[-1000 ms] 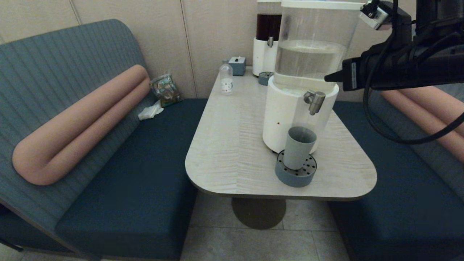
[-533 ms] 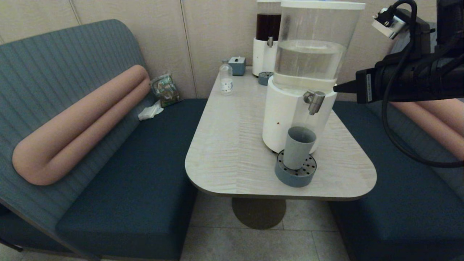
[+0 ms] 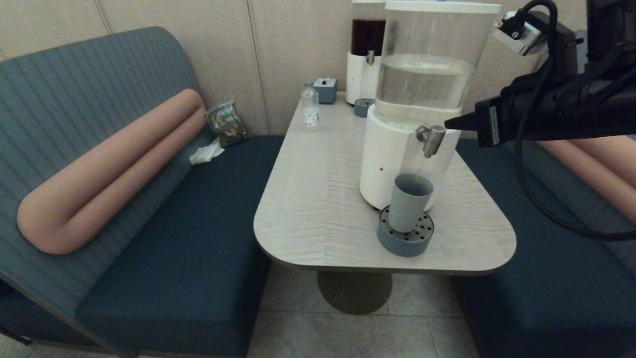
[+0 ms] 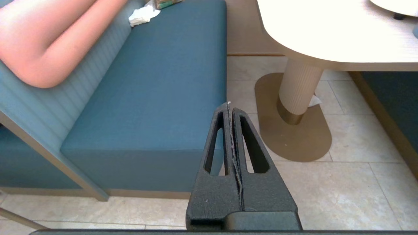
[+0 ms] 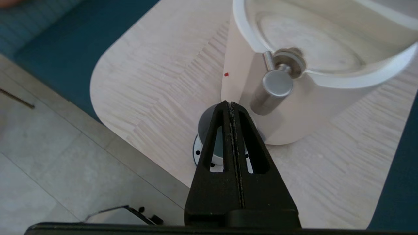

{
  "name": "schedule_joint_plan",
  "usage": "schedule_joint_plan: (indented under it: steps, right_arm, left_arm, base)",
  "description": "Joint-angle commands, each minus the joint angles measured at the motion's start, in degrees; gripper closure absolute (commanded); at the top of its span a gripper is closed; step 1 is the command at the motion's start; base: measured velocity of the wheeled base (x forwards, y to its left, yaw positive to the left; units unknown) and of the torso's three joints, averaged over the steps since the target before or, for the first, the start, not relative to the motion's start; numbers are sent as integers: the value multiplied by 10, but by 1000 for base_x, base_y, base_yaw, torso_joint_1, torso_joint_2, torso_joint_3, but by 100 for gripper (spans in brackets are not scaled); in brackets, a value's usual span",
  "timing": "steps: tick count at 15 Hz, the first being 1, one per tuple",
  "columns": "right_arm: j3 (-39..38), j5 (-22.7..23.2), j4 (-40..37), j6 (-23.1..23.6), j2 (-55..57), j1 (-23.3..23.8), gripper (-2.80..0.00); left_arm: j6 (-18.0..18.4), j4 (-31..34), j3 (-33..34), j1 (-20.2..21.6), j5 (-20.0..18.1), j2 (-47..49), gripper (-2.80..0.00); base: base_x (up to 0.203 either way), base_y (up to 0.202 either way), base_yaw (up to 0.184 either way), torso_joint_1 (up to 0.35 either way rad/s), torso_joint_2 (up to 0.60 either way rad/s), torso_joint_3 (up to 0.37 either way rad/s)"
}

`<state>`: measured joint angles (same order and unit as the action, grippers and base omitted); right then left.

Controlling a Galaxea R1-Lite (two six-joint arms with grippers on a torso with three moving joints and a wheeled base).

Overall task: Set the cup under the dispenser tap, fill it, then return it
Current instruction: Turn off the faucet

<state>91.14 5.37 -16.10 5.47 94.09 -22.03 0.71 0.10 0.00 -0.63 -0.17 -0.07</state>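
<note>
The cup point(image 3: 410, 201) is standing upright on the round perforated drip tray point(image 3: 405, 233), directly below the dispenser tap point(image 3: 431, 139) of the large clear-tank dispenser point(image 3: 422, 94) on the worktop point(image 3: 318, 199). The placing part looks done, so the step in hand is judged to be filling. No stream can be made out between tap and cup.

The right gripper point(image 3: 448, 123) is hovering just beside the tap, to its right and slightly above it, fingers pressed together into one narrow point and holding nothing. In the right wrist view the same closed tip point(image 5: 231, 103) is sitting in front of the cup's rim, with the tap's round metal cap point(image 5: 277, 83) close by.

To do this well, the closed tip should probably meet the tap squarely on its cap or lever and push steadily, without sliding off the smooth metal. The push should stay gentle enough that the dispenser is not shoved along the worktop, which would take the spout off the cup. Watching the level in the cup matters, since a brimming cup is hard to carry back.

The left gripper point(image 4: 229, 106) is parked low beside the bench seat, fingers pressed together and empty.

No brand is readable; the small clear bottle point(image 3: 310, 106) carries a white label with dark dots only.
</note>
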Motion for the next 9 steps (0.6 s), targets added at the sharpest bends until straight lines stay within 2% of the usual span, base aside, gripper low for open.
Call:
schedule_joint_plan:
  steps: [1,9]
  right_arm:
    - [7,0,-1,5,24,-4,0]
    - [34,-14,-1,8,69,-4,0]
  left_arm:
    - [0,0,0,0,0,0,0]
    - [0,0,0,0,0,-1,0]
  base:
    - [0,0,0,0,0,0]
    - [0,0,0,0,0,0]
